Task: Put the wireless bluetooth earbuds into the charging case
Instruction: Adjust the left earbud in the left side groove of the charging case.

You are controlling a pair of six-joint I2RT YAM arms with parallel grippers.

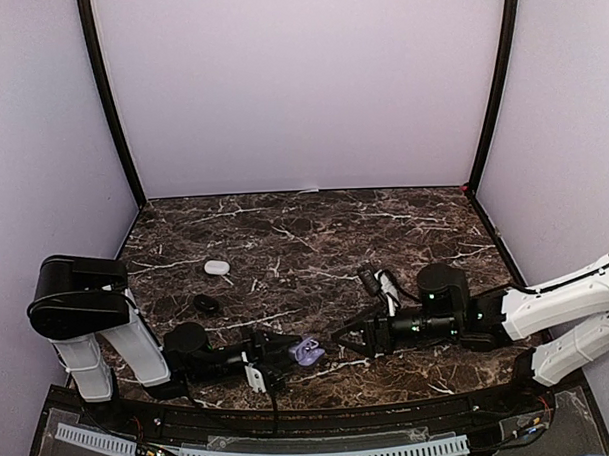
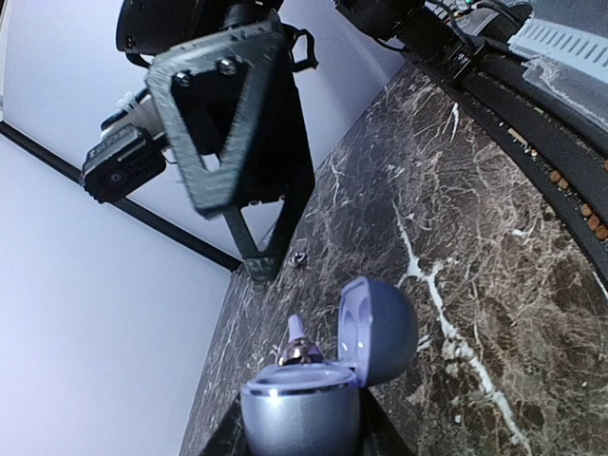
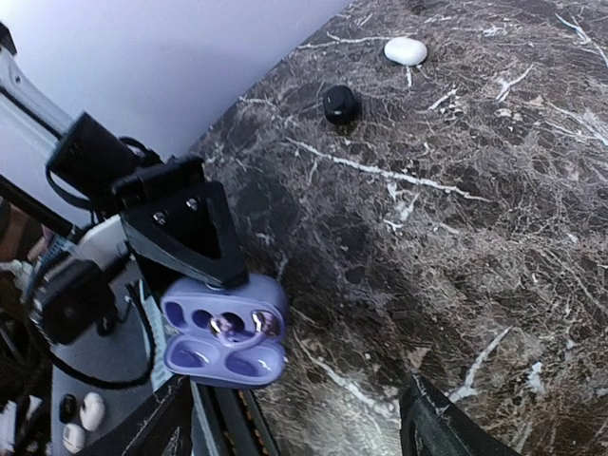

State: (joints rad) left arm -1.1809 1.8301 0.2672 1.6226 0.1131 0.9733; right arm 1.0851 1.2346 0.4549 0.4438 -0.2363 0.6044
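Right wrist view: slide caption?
Left hand holds the open purple case before the open right hand; white case and black case lie beyond on the marble table.

Two tiny purple plastic earbuds (image 3: 228,325) seated side by side in open lavender pebble-shaped charging case (image 3: 224,346), lid flipped back.

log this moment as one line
left gripper: shut on purple case, lid open | right gripper: open, apart from case | buds: two in case | white case, black case: untouched

Glossy smooth purple plastic charging case (image 2: 302,413), polished veined marble-look table (image 1: 315,228).
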